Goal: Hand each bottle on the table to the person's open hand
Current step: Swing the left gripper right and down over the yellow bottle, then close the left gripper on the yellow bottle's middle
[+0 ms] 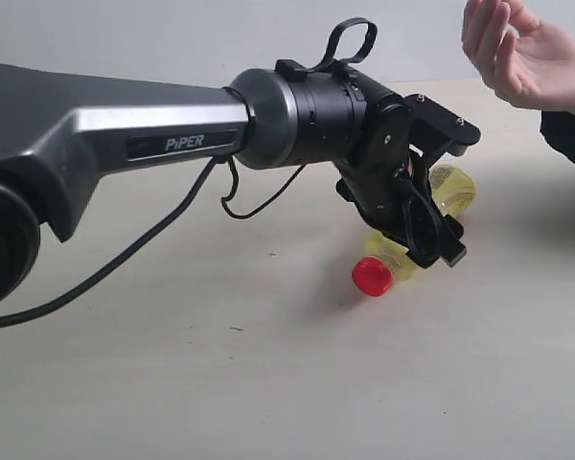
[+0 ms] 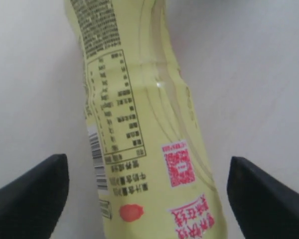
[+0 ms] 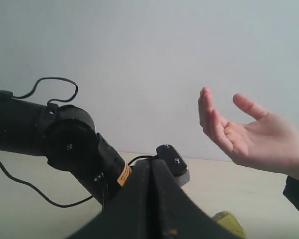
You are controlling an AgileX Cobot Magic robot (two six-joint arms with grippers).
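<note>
A yellow bottle [image 1: 395,255] with a red cap [image 1: 372,276] lies on its side on the beige table [image 1: 172,374]. My left gripper [image 1: 455,192] is open and straddles its body, one finger on each side. The left wrist view shows the yellow bottle [image 2: 144,124] between the black fingertips [image 2: 35,194], with a gap on both sides. The right gripper [image 3: 150,167] is shut on nothing and held off the table. The person's open hand [image 1: 522,53] waits palm-up at the far right, above the table. No other bottle is in view.
The grey left arm [image 1: 125,134] and its black cable [image 1: 125,259] cross the left half of the exterior view. A black sleeve [image 1: 570,139] rests at the right edge. The right wrist view shows the open hand [image 3: 249,139] and the left arm's wrist [image 3: 70,142].
</note>
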